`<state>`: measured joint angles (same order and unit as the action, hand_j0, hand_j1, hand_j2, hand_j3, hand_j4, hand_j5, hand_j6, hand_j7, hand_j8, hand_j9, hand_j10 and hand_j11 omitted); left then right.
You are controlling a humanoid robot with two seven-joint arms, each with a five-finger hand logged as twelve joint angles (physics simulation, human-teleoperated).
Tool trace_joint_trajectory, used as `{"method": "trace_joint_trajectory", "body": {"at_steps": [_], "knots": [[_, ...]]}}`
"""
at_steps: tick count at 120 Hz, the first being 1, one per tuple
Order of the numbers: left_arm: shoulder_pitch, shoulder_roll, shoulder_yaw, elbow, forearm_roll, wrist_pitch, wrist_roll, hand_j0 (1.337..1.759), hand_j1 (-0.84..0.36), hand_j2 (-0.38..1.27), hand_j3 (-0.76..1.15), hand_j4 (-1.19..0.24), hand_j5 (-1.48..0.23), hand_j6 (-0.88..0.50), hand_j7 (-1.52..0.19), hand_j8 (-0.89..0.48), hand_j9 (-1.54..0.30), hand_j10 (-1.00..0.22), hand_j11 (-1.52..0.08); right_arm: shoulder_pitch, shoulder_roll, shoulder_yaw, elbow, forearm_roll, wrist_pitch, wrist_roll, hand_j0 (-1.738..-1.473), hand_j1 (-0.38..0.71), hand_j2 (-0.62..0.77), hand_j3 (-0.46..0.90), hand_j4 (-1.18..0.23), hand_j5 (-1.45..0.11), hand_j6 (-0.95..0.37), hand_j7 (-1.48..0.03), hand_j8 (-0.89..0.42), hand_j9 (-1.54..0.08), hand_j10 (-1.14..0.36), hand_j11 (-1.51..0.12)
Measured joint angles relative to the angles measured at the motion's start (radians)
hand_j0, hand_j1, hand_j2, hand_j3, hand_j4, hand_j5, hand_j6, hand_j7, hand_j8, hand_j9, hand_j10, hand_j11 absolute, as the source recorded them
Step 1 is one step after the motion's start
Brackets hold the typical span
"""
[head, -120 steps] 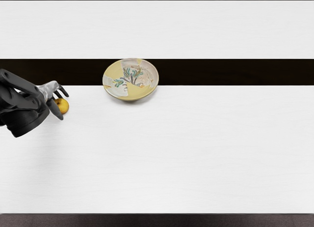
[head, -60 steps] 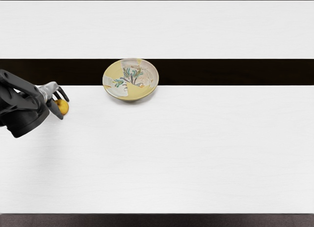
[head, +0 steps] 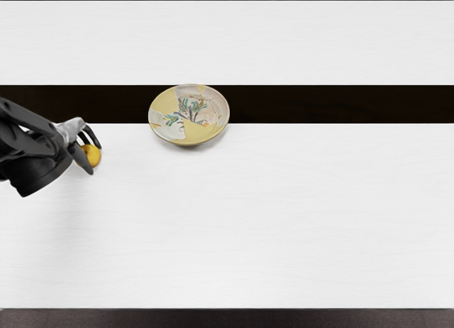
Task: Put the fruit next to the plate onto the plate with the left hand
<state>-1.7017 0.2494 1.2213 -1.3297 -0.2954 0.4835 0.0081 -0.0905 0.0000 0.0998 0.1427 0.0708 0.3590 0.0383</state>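
The fruit (head: 91, 155) is small, round and yellow-orange, and it sits right inside my fingers (head: 84, 162). I think it is light, so it should not take much push to lift. It looks firm, not squishy. Its skin looks smooth, though, and a round smooth thing can roll or pop out of a grip. So I think the best place to hold it is around its fat middle, with fingers on both sides and one a bit under it. I should squeeze gently, because fruit can bruise.

My left hand (head: 71, 140) is closed on the fruit. One dark finger curls over its top and another runs down its near side. The fruit peeks out past my fingertips, on the side that faces the plate (head: 154, 109). I cannot tell if it is off the table (head: 284, 214) or resting on it.

The plate is well apart from my fingers, out past my fingertips and a bit farther back. Nothing lies between my fingers and it. It is yellow and white with a leafy twig painted on it. It looks hard and shallow, like a thing that could chip, so I think the fruit should go down softly and near the middle, or it may roll off.

Now I count. There is one fruit. There is one plate. There is one hand, my left. My right hand does not show.
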Motion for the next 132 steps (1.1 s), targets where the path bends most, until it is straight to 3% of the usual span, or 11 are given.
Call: {"method": "trace_joint_trajectory", "body": {"at_steps": [17,23,48,69,79,84,95,109,132], "knots": [[-0.069,0.062,-0.020,0.000,-0.003,-0.041,0.000,1.655,-0.28,0.43,0.00,-0.69,-0.93,-0.46,-0.93,-0.49,-0.94,-0.70,-0.94,0.000,0.000,0.000,0.000,0.000,0.000,0.000,-1.658,-0.34,0.00,0.00,-0.01,-0.01,-0.01,-0.01,-0.01,-0.01,-0.01,-0.01],[-0.087,0.072,-0.044,0.001,-0.002,-0.055,0.000,1.655,-0.27,0.38,0.00,-0.69,-0.93,-0.46,-0.93,-0.49,-0.94,-0.70,-0.94,0.000,0.000,0.000,0.000,0.000,0.000,0.000,-1.658,-0.34,0.00,0.00,-0.01,-0.01,-0.01,-0.01,-0.01,-0.01,-0.01,-0.01],[-0.137,0.057,-0.227,0.023,0.003,-0.077,-0.001,1.656,-0.31,0.48,0.00,-0.70,-0.95,-0.45,-0.94,-0.48,-0.94,-0.71,-0.94,0.000,0.000,0.000,0.000,0.000,0.000,0.000,-1.658,-0.34,0.00,0.00,-0.01,-0.01,-0.01,-0.01,-0.01,-0.01,-0.01,-0.01],[-0.116,-0.037,-0.339,0.122,0.009,-0.081,-0.001,1.657,-0.34,0.55,0.00,-0.68,-0.98,-0.43,-0.94,-0.47,-0.94,-0.71,-0.95,0.000,0.000,0.000,0.000,0.000,0.000,0.000,-1.658,-0.34,0.00,0.00,-0.01,-0.01,-0.01,-0.01,-0.01,-0.01,-0.01,-0.01],[-0.073,-0.100,-0.363,0.197,0.009,-0.081,-0.001,1.657,-0.34,0.53,0.00,-0.69,-0.98,-0.43,-0.94,-0.47,-0.94,-0.71,-0.94,0.000,0.000,0.000,0.000,0.000,0.000,0.000,-1.658,-0.34,0.00,0.00,-0.01,-0.01,-0.01,-0.01,-0.01,-0.01,-0.01,-0.01],[-0.062,-0.111,-0.369,0.231,0.008,-0.082,0.000,1.657,-0.37,0.63,0.00,-0.68,-1.00,-0.41,-0.95,-0.46,-0.94,-0.71,-0.94,0.000,0.000,0.000,0.000,0.000,0.000,0.000,-1.658,-0.34,0.00,0.00,-0.01,-0.01,-0.01,-0.01,-0.01,-0.01,-0.01,-0.01],[-0.032,-0.133,-0.376,0.285,0.008,-0.081,0.000,1.658,-0.38,0.65,0.00,-0.69,-0.99,-0.44,-0.95,-0.48,-0.94,-0.72,-0.94,0.000,0.000,0.000,0.000,0.000,0.000,0.000,-1.658,-0.34,0.00,0.00,-0.01,-0.01,-0.01,-0.01,-0.01,-0.01,-0.01,-0.01],[-0.015,-0.148,-0.380,0.318,0.009,-0.079,0.000,1.657,-0.33,0.58,0.00,-0.67,-0.92,-0.46,-0.90,-0.49,-0.89,-0.68,-0.89,0.000,0.000,0.000,0.000,0.000,0.000,0.000,-1.658,-0.34,0.00,0.00,-0.01,-0.01,-0.01,-0.01,-0.01,-0.01,-0.01,-0.01],[-0.013,-0.165,-0.394,0.326,0.007,-0.078,0.000,1.658,0.02,0.24,0.00,-0.32,-0.43,-0.24,-0.42,-0.25,-0.42,-0.32,-0.42,0.000,0.000,0.000,0.000,0.000,0.000,0.000,-1.658,-0.34,0.00,0.00,-0.01,-0.01,-0.01,-0.01,-0.01,-0.01,-0.01,-0.01]]}}
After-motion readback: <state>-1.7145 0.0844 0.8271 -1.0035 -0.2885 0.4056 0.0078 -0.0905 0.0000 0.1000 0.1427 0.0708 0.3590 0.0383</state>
